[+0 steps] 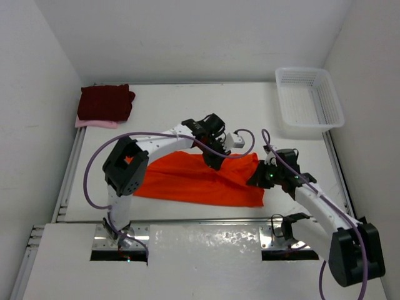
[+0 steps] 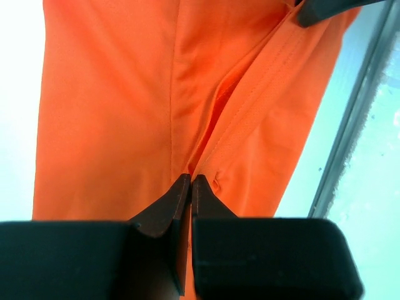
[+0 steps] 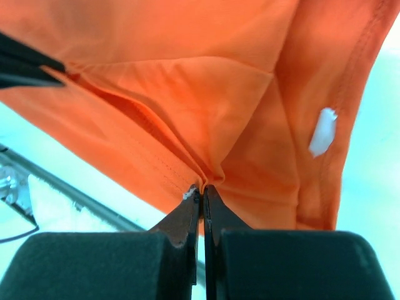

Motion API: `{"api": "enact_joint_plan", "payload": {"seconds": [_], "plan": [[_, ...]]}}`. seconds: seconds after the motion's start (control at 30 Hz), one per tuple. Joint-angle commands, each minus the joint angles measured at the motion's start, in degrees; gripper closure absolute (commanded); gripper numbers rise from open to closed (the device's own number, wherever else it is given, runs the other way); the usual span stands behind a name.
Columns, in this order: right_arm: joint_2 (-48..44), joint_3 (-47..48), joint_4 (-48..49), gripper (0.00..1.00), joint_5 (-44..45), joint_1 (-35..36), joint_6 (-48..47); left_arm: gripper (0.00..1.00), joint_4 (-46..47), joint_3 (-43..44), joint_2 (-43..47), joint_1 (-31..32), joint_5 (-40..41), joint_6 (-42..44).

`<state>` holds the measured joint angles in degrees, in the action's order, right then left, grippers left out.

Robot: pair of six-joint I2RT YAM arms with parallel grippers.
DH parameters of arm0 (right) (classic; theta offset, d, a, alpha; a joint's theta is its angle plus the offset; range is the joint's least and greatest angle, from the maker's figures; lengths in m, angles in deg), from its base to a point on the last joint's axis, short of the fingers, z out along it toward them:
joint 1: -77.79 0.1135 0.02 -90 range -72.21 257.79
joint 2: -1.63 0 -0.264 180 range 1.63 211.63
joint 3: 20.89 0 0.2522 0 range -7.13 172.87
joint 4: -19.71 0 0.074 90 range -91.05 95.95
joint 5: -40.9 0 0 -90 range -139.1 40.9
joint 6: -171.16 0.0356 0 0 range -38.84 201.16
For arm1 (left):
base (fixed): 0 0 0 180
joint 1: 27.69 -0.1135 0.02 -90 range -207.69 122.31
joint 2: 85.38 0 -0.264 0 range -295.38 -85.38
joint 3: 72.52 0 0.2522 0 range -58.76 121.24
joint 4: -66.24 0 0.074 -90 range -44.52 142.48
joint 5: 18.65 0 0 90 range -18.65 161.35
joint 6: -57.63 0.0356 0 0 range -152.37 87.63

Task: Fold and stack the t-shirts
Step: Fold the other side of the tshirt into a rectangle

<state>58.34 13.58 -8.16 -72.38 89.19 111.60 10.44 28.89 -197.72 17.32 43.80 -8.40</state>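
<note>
Orange t-shirt: spread on the tabletop near the front edge, its right end bunched between both grippers.
Left gripper: jaws pressed together on a hemmed fold of the orange cloth.
Right gripper: jaws together, pinching a seamed fold at the shirt's right edge.
Maroon t-shirt: folded, atop the pink t-shirt, far left corner.
Basket: far right corner.

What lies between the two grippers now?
A span of the orange shirt, pinched at each end by the left gripper and right gripper. The top view shows it.
</note>
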Motion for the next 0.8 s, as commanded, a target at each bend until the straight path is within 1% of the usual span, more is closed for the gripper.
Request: {"api": "enact_joint_plan", "payload": {"seconds": [0.0, 0.07, 0.17, 0.2, 0.3, 0.33, 0.37, 0.47, 0.5, 0.6, 0.67, 0.7, 0.77], "plan": [[-4.0, 2.3, -6.2, 1.00, -1.1, 0.6, -0.9, 1.00, -2.0, -0.2, 2.9, 0.4, -1.6, 2.7], [-4.7, 1.5, -7.6, 1.00, -1.5, 1.2, -0.1, 1.00, -1.0, -2.5, 3.2, 0.7, -2.2, 2.8], [-3.5, -1.5, -4.3, 1.00, -1.4, 2.9, 1.6, 1.00, 1.3, -5.1, 2.8, 0.8, -1.9, 2.8], [-1.7, -2.2, -1.6, 1.00, -1.8, 3.1, 1.8, 1.00, 2.4, -5.6, 2.6, 0.8, -0.7, 3.0], [1.6, -0.9, -1.3, 1.00, -0.7, 3.2, -1.2, 1.00, 4.2, -8.1, 3.1, 0.8, 0.3, 4.7], [2.0, -0.8, -1.7, 0.96, -0.4, 3.1, -1.8, 1.00, 4.8, -8.8, 3.3, 0.8, 0.4, 4.9], [2.3, -0.6, -2.1, 0.89, -0.9, 3.1, -2.3, 0.99, 5.0, -9.6, 3.5, 0.9, 0.3, 5.0], [1.0, -0.8, -1.5, 0.78, -3.8, 3.2, -3.2, 0.93, 4.0, -9.3, 3.7, 1.0, -1.5, 6.9], [0.3, -0.8, -0.7, 0.76, -6.4, 3.1, -3.5, 0.84, 3.1, -9.3, 3.7, 1.0, -2.7, 7.3], [-2.6, -0.9, 1.5, 0.70, -13.0, 3.1, -4.5, 0.66, 1.0, -9.3, 4.0, 1.0, -6.4, 10.4], [-4.5, -0.4, 0.4, 0.69, -12.4, 3.2, -5.2, 0.61, -0.1, -9.6, 4.2, 1.0, -8.0, 12.7], [-5.1, -0.1, 1.4, 0.70, -11.4, 3.1, -4.3, 0.59, -1.5, -9.6, 4.5, 1.0, -9.7, 13.7], [-6.4, -0.6, 6.7, 0.73, -12.4, 3.0, -1.1, 0.59, -3.0, -9.5, 5.1, 1.1, -11.6, 16.4]]}}
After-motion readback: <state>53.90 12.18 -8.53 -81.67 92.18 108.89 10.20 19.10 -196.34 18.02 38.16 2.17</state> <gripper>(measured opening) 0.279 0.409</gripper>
